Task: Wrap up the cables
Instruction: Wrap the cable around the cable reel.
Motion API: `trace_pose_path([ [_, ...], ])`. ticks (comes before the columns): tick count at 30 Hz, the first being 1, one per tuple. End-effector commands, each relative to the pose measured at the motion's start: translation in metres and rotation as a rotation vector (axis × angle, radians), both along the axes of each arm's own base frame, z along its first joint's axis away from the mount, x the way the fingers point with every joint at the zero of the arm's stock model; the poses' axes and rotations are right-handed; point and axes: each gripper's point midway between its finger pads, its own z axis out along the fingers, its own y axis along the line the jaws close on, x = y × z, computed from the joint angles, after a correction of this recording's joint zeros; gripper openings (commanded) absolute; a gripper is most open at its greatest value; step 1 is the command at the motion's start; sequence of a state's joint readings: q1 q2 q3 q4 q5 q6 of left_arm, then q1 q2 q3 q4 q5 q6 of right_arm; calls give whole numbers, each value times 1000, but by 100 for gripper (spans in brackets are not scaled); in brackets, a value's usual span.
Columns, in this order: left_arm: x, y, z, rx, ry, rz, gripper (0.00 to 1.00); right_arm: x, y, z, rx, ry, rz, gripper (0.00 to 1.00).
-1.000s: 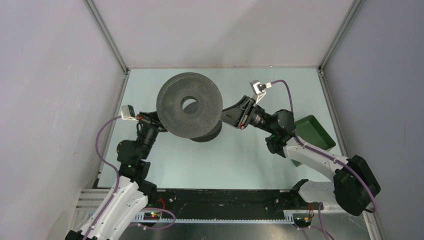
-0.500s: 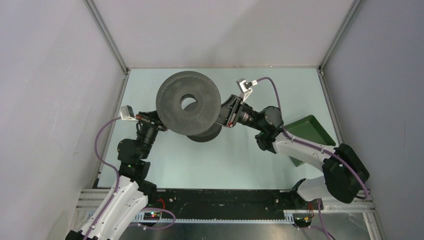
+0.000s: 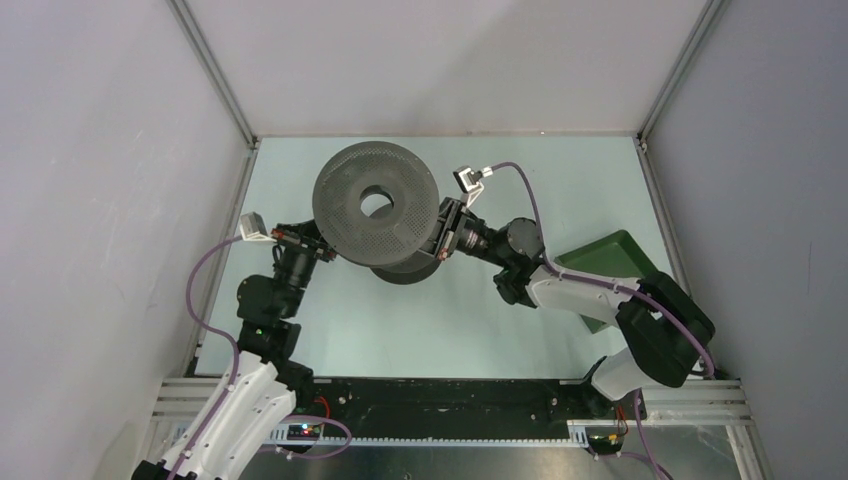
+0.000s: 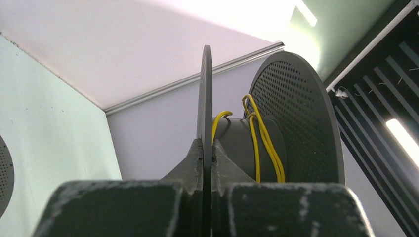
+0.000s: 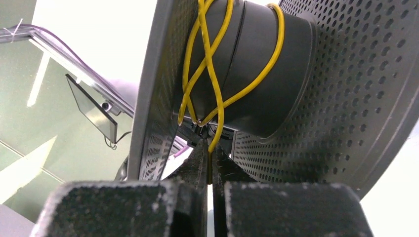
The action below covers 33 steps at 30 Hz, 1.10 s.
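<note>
A dark grey perforated spool (image 3: 375,205) hangs tilted above the table, with my left gripper (image 3: 322,250) shut on the thin edge of one flange (image 4: 206,89). The left wrist view shows the two fingers pinching that flange, and my left gripper (image 4: 206,145) has no gap round it. A yellow cable (image 5: 212,89) crosses itself in a few loose turns on the spool's core (image 5: 257,74). My right gripper (image 5: 210,148) is shut on a strand of this cable just below the core. From above, my right gripper (image 3: 440,240) sits against the spool's right side. The yellow cable (image 4: 257,148) also runs over the core between the flanges.
A green tray (image 3: 610,262) lies at the table's right edge, behind the right arm. Another dark disc (image 3: 412,272) shows under the held spool. Grey walls enclose the table on three sides.
My right arm has swung left to the spool, and its gripper has gone from open to shut on the yellow cable. The left arm and spool have stayed in place.
</note>
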State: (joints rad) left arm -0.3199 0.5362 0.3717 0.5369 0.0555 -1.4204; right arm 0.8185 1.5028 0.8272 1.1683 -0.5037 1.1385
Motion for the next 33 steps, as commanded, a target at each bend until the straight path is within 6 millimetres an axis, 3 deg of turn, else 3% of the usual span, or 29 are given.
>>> trace_pose_path([
  [1,-23,4,42,-91,-144,-38,0,14,4,9,43,20,-52,0],
  [3,-23,5,42,-91,-145,-32,0,13,4,8,41,26,-45,1],
  [6,-23,7,41,-89,-148,-22,0,5,4,6,29,22,-18,20],
  [8,-23,7,41,-83,-151,-16,0,-1,2,1,7,20,-3,26],
  [15,-24,11,43,-81,-160,12,0,-17,-8,-33,-117,26,3,34],
  [18,-22,11,41,-80,-154,15,0,-23,-19,-48,-158,13,-9,36],
  [24,-23,10,43,-67,-162,9,0,-32,-50,-57,-196,-16,-32,44],
  [29,-24,10,39,-39,-168,22,0,-35,-80,-36,-180,-55,-112,49],
  [33,-21,5,30,-13,-150,6,0,-23,-101,-13,-126,-38,-201,52],
])
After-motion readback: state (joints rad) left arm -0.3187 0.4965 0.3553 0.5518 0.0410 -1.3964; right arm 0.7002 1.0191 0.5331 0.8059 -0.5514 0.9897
